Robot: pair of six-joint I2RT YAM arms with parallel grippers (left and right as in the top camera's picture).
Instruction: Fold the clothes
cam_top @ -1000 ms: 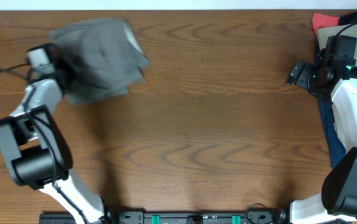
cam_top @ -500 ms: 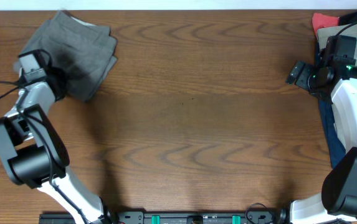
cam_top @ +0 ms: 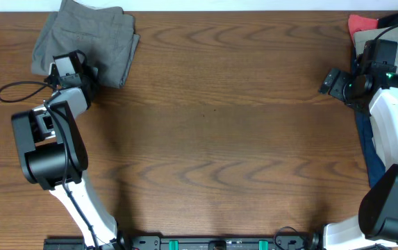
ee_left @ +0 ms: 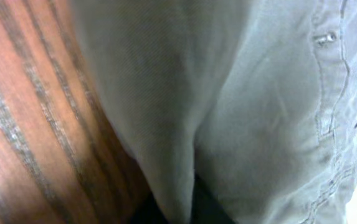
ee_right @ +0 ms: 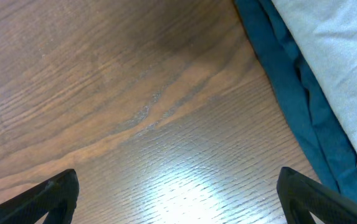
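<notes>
Left fingers (cam_top: pixel 80 69): tucked in at the near edge of the grey shorts (cam_top: pixel 91 38). Wrist cam is mostly cloth w/ a dark shape at the bottom, so can't tell if they're clamped or let go. The shorts lie as a folded bundle just beyond these fingers, at the far-left corner of the surface (cam_top: pixel 212 139). A stitched seam & small metal stud (ee_left: pixel 324 38) show up close.

Right fingers (ee_right: pixel 47 200): spread wide, nothing btwn them, over bare wood. Just to their right is a navy garment (ee_right: pixel 278 93). Farther off in the same pile are a tan garment (cam_top: pixel 367 38) & a red garment (cam_top: pixel 358 24).

Step, as I read it: shorts look folded & are being parked out of the way. Next, the left should let go & back off w/o dragging the fold open. The right then reaches sideways into the pile for the next piece.

Vs 1 s ago: the shorts were a looser lump nearer the middle. Now they're out at the corner & lie flatter, and the left arm swung w/ them. The right arm hasn't moved.
</notes>
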